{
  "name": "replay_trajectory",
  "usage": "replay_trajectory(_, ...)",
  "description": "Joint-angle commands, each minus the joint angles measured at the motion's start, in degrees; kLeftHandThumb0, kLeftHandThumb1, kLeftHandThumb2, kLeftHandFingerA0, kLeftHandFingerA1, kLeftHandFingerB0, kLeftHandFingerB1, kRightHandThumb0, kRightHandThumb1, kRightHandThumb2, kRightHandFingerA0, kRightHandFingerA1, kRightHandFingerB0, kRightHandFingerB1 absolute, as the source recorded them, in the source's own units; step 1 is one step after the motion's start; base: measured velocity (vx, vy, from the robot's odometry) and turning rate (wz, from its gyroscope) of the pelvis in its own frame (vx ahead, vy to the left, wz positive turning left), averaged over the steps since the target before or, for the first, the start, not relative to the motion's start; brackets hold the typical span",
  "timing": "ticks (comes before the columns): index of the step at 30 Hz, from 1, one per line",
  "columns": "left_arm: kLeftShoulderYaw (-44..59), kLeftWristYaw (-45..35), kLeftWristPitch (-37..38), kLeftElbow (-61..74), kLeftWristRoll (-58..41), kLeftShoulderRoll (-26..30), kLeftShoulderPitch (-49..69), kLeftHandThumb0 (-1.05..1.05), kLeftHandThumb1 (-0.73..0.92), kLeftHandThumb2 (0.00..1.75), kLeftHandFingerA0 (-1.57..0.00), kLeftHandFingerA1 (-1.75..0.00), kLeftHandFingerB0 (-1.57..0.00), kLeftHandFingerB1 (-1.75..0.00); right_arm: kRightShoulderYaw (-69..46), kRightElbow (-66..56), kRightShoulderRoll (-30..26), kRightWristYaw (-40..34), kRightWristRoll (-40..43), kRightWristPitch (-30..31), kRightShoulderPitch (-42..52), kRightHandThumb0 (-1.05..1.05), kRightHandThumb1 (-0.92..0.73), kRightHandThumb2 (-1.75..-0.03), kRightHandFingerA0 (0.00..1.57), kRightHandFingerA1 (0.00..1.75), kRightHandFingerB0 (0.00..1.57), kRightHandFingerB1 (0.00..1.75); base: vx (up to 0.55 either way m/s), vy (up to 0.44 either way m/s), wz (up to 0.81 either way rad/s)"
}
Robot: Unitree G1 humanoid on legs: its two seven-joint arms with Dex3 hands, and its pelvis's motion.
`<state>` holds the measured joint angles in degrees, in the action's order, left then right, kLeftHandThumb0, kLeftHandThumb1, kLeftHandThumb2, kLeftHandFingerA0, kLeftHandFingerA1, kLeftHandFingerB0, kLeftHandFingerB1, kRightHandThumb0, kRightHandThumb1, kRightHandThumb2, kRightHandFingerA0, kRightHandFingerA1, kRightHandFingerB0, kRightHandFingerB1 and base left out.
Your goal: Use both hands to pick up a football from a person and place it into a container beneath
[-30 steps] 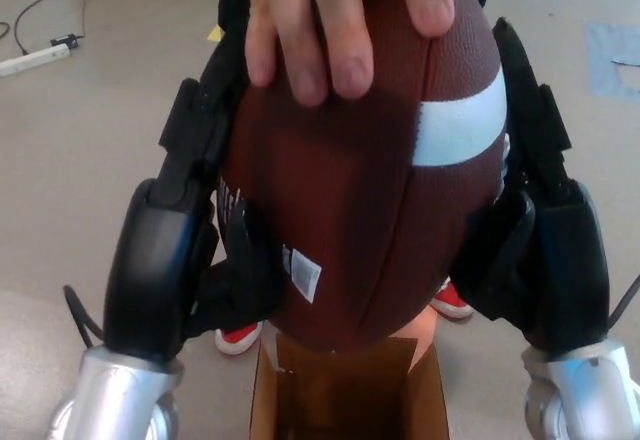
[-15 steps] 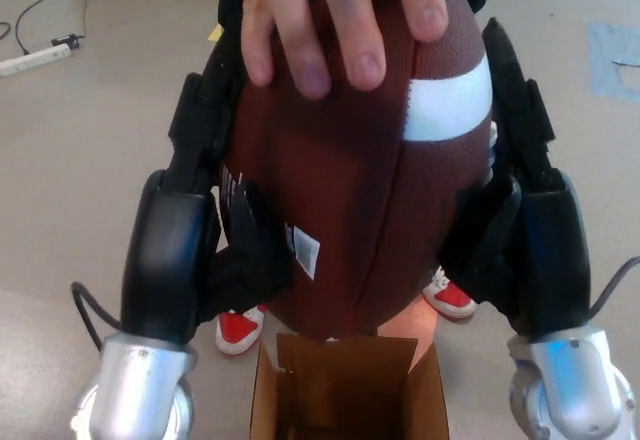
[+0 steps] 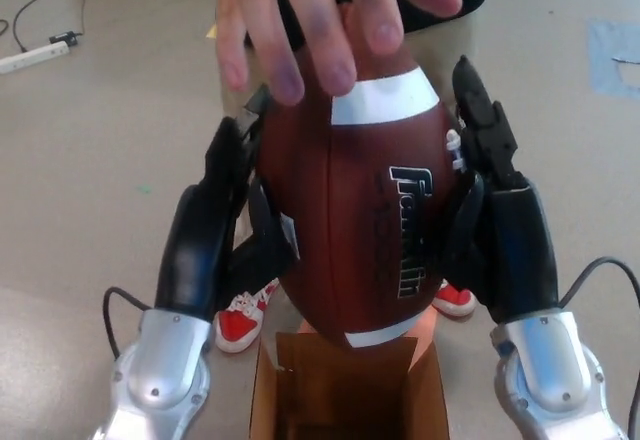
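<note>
Football [image 3: 365, 210] hangs upright between both robot hands, its long axis near vertical, one tip up under the person's hand [image 3: 310, 20] and the other pointing down at the box [image 3: 345, 395] just below. The left hand [image 3: 215, 230] presses its flank from one side, fingers open against the leather; the right hand [image 3: 500, 230] clamps the opposite flank, fingers open on the ball. The person's fingertips rest on or just above the upper stripe; contact there is hard to judge.

By its look the ball is light, inflated and firm, with pebbled leather that gives fair grip, yet its tapered ends would let it squirt out if squeezed off-centre. The widest middle band is the sensible place to hold, and both hands sit about there. The box is open-topped, set on the floor near a pair of red shoes [image 3: 240, 325], and its mouth looks barely wider than the ball, so entering tip-first suits it.
</note>
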<state>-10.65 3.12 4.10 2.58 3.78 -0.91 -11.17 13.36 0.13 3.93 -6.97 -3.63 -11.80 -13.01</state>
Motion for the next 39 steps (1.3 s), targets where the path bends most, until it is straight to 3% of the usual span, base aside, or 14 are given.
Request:
replay_trajectory(1,-1.8,-5.5,2.7,-5.7,-3.0,-2.4,-5.4,-0.79,0.8,1.13,0.0,-0.16,-0.07,-0.21,1.2,6.1,0.5,6.5,2.2,-1.6,-3.8,-0.81,-0.92,-1.21,0.0,0.13,0.0,0.12,0.0,0.0,0.0)
replay_trajectory(3,-1.4,-5.9,3.7,-8.8,-3.8,-2.9,-6.7,-0.76,0.78,1.12,0.0,-0.18,-0.07,-0.23,0.3,8.5,0.4,6.7,2.8,-2.1,-4.7,-0.81,-0.92,-1.21,0.0,0.13,0.0,0.12,0.0,0.0,0.0)
replay_trajectory(4,-1.1,-6.0,4.1,-11.0,-3.9,-3.2,-7.9,-0.79,0.8,1.11,0.0,-0.16,-0.07,-0.21,-0.4,10.3,0.3,6.9,3.2,-2.8,-5.6,-0.74,-0.92,-0.85,0.0,0.0,0.0,0.04,0.0,0.0,0.0)
replay_trajectory(7,-0.6,-6.4,5.3,-14.4,-4.3,-3.7,-9.6,-0.78,0.8,1.12,0.0,-0.16,-0.06,-0.21,-1.3,12.6,0.0,7.0,3.3,-3.5,-6.8,-0.74,-0.92,-0.85,0.0,0.0,0.0,0.04,0.0,0.0,0.0)
replay_trajectory(11,0.1,-7.6,7.7,-20.8,-4.9,-4.5,-12.7,-0.76,0.82,1.15,0.0,-0.17,0.0,-0.19,-2.7,16.9,-0.5,5.7,2.3,-4.7,-8.5,-0.79,-0.92,-1.23,0.0,0.16,0.0,0.15,0.0,0.0,0.0)
replay_trajectory(14,0.7,-8.5,11.1,-26.8,-5.1,-5.2,-14.9,-0.76,0.84,1.17,0.0,-0.17,0.0,-0.18,-3.9,21.4,-0.6,6.0,3.0,-6.8,-9.7,-0.73,-0.92,-0.91,0.0,0.0,0.0,0.01,0.0,0.0,0.0)
replay_trajectory(16,1.1,-8.5,12.5,-31.1,-4.8,-5.6,-16.7,-0.77,0.85,1.19,0.0,-0.17,0.0,-0.18,-4.8,25.1,-0.7,6.4,3.4,-8.1,-11.0,-0.82,-0.86,-1.08,0.0,0.01,0.0,0.03,0.0,0.0,0.0)
replay_trajectory(17,1.5,-8.5,12.7,-33.1,-4.9,-5.9,-17.5,-0.75,0.92,0.81,0.0,-0.05,0.0,-0.15,-5.3,27.0,-0.9,6.7,3.5,-8.8,-11.7,-0.84,-0.87,-1.1,0.0,0.0,0.0,0.02,0.0,0.0,0.0)
replay_trajectory(18,1.9,-8.6,12.9,-35.0,-5.1,-6.1,-18.4,-0.8,0.81,1.02,0.0,-0.05,0.0,-0.12,-5.8,28.9,-0.9,6.9,3.7,-9.3,-12.4,-0.84,-0.87,-1.12,0.0,0.0,0.0,0.02,0.0,0.0,0.0)
replay_trajectory(22,3.0,-9.0,14.1,-40.6,-5.1,-6.5,-21.0,-0.79,0.79,0.98,0.0,-0.04,0.0,-0.12,-7.2,34.7,-0.6,7.8,4.6,-11.3,-14.8,-0.84,-0.87,-1.12,0.0,0.0,0.0,0.02,0.0,0.0,0.0)
replay_trajectory(23,3.2,-8.7,14.5,-42.6,-4.8,-6.5,-22.0,-0.8,0.79,0.99,0.0,-0.02,0.0,-0.1,-7.7,36.9,-0.4,8.3,5.0,-12.3,-15.7,-0.73,-0.92,-0.87,0.0,0.0,0.0,0.01,0.0,0.0,0.0)
replay_trajectory(30,4.6,-7.8,17.3,-50.8,-3.7,-6.1,-25.9,-0.8,0.81,1.0,0.0,-0.03,0.0,-0.13,-9.2,46.1,-0.2,9.0,4.7,-16.1,-19.9,-0.73,-0.92,-0.89,0.0,0.0,0.0,0.02,0.0,0.0,0.0)
replay_trajectory(33,5.7,-8.0,17.0,-53.8,-4.2,-5.9,-27.6,-0.81,0.87,1.2,0.0,-0.13,0.0,-0.14,-10.2,50.4,0.2,10.4,5.4,-16.3,-22.2,-0.83,-0.88,-1.12,0.0,0.0,0.0,0.04,0.0,0.0,0.0)
replay_trajectory(39,7.6,-8.5,16.4,-58.8,-4.2,-5.1,-30.8,-0.84,0.8,0.99,0.0,0.0,0.0,-0.08,-12.6,57.7,1.2,11.7,5.8,-17.6,-26.6,-0.82,-0.88,-1.12,0.0,0.0,0.0,0.05,0.0,0.0,0.0)
